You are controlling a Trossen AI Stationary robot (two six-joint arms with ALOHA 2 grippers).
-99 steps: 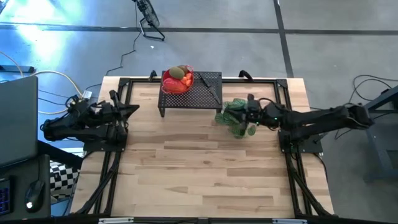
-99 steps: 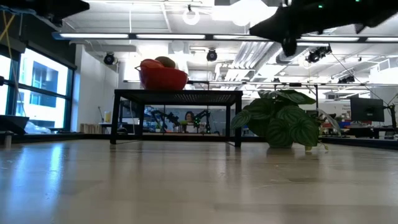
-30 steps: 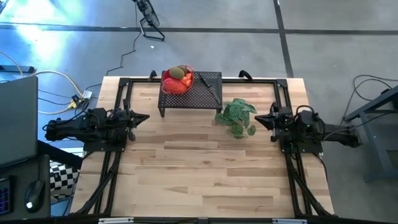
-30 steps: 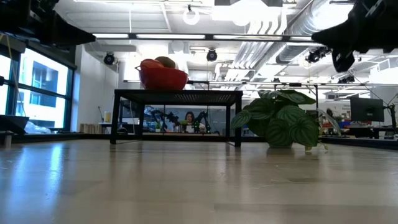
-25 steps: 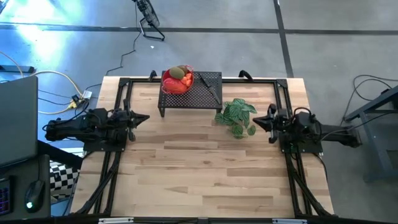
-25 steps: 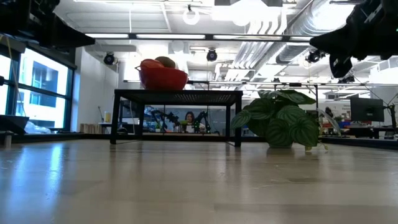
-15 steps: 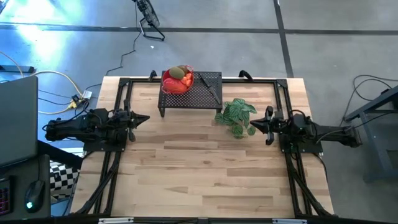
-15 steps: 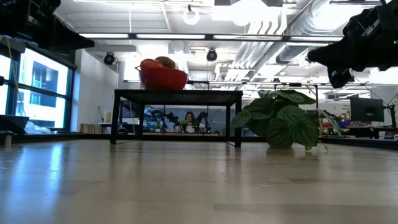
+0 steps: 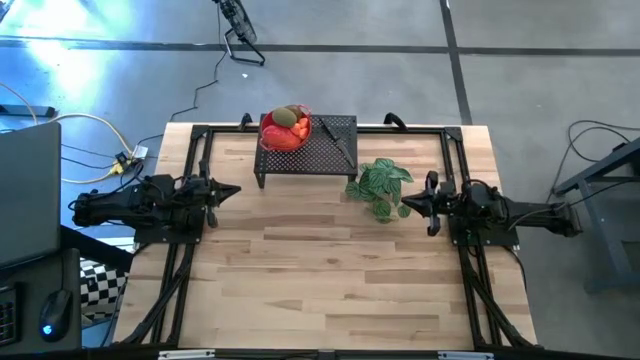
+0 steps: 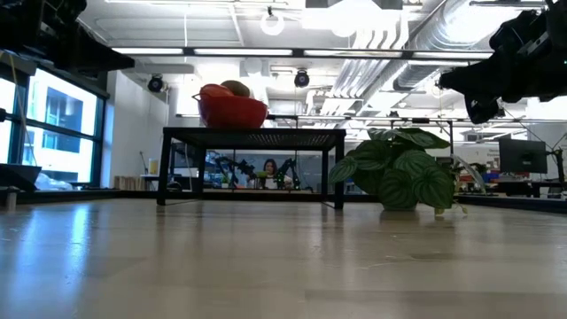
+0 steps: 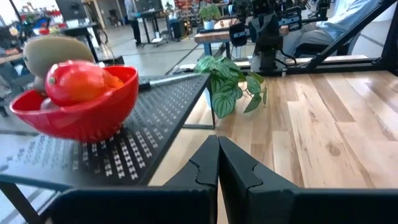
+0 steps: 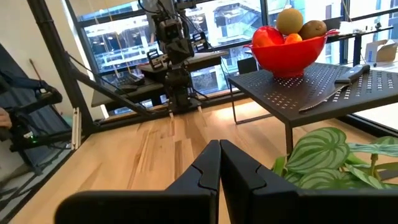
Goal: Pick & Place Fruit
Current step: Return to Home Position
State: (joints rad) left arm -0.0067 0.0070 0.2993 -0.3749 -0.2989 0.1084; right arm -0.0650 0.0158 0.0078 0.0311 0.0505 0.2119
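The fruit (image 9: 287, 124) lies heaped in a red bowl (image 9: 270, 137) on a black perforated stand (image 9: 325, 152) at the table's far edge. In the right wrist view I see an olive-green oval (image 12: 288, 20), a brown oval (image 12: 313, 28), a red piece (image 12: 268, 35) and a small orange one (image 12: 292, 38). My left gripper (image 9: 234, 189) (image 11: 217, 146) is shut, in the air at the table's left, pointing right. My right gripper (image 9: 404, 204) (image 12: 219, 149) is shut, raised just right of the plant, pointing left.
A green leafy plant (image 9: 380, 187) (image 10: 400, 170) stands on the table right of the stand, close under my right gripper. A black-handled knife (image 9: 338, 140) (image 12: 336, 87) lies on the stand beside the bowl. Bare wooden tabletop (image 9: 320, 270) stretches toward the near edge.
My right gripper has moved toward the table's right, away from the plant, and sunk a little, staying shut. The left arm has sunk a little too; the bowl and the fruit have kept still.
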